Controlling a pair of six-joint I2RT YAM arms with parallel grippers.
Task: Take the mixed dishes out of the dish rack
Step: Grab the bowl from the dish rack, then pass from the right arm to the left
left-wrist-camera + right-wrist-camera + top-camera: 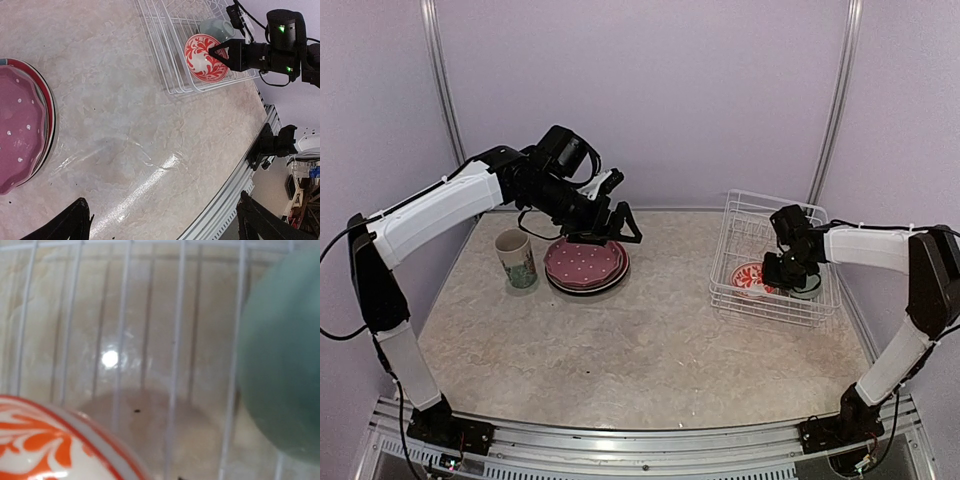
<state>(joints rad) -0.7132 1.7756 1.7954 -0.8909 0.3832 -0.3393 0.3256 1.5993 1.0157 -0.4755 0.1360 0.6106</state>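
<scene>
- Right pincer (772, 272): down inside the dish rack (760, 205), fingers meeting at the rim of the red-patterned bowl (200, 57); I cannot tell whether I have it clamped.
- Mint bowl (807, 285): just beside it, in the rack.
- Left pincer (610, 238): spread wide, empty, above the stacked plates (585, 265) near the mug (517, 258).
- Step: unloading the bowls. Next, I judge: a sure pinch, then a lift clear over the rack wall.
</scene>
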